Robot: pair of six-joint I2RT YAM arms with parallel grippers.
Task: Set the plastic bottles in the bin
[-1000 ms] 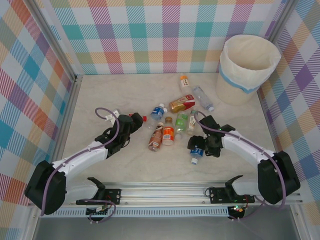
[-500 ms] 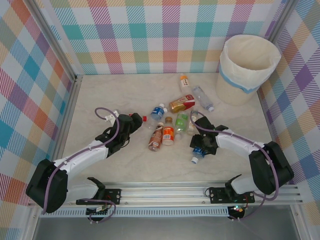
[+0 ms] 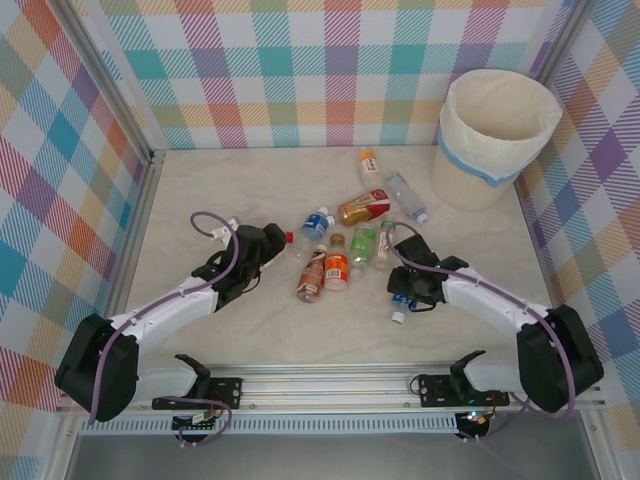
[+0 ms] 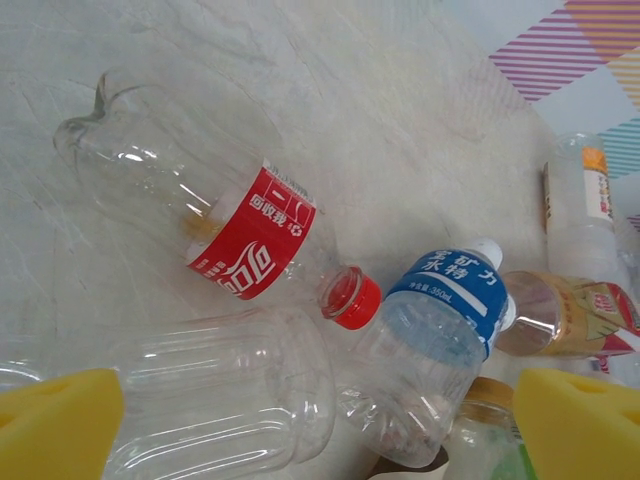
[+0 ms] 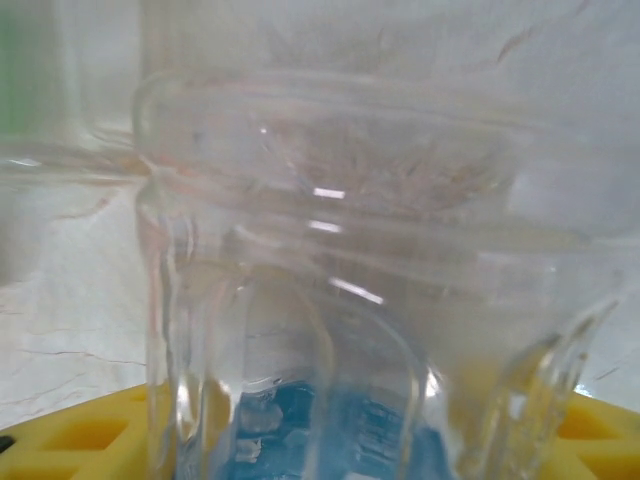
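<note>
Marbled tabletop (image 3: 250, 335) carries the blue-labelled bottle (image 3: 400, 308), lying between the pads (image 5: 65, 440) of the right claw (image 3: 409, 289). In the last second, bottle and claw slid a little sideways together, which suggests a hold, though whether the pads press I cannot tell. Just beyond that claw lie the other plastic bottles (image 3: 337, 268); far beyond it stands the bin (image 3: 472, 185), so the carry is still ahead. The left claw (image 3: 272, 241), spread, has edged towards a red-labelled bottle (image 4: 245, 245) ahead.

One white bin (image 3: 497, 135) stands on the surface (image 3: 200, 190). About eleven plastic bottles (image 3: 336, 268) lie there: ten countable from above, plus a clear unlabelled bottle (image 4: 220, 400) in the left wrist view. Two arms (image 3: 170, 305).
</note>
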